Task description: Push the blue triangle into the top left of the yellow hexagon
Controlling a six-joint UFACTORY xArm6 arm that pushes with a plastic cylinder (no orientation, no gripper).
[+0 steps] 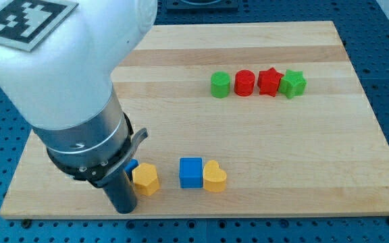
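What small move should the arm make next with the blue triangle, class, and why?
Probably a short nudge toward the view's right and slightly up: the blue triangle peeks out at the yellow hexagon's top left, seemingly touching. The triangle is mostly hidden behind the arm, so this is tentative.

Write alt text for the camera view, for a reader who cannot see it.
A large white robot arm fills the view's left, its dark rod beside a yellow hexagon, with a sliver of blue block between them; my tip itself is visible. A blue cube touches a yellow heart; green and red blocks line the top.
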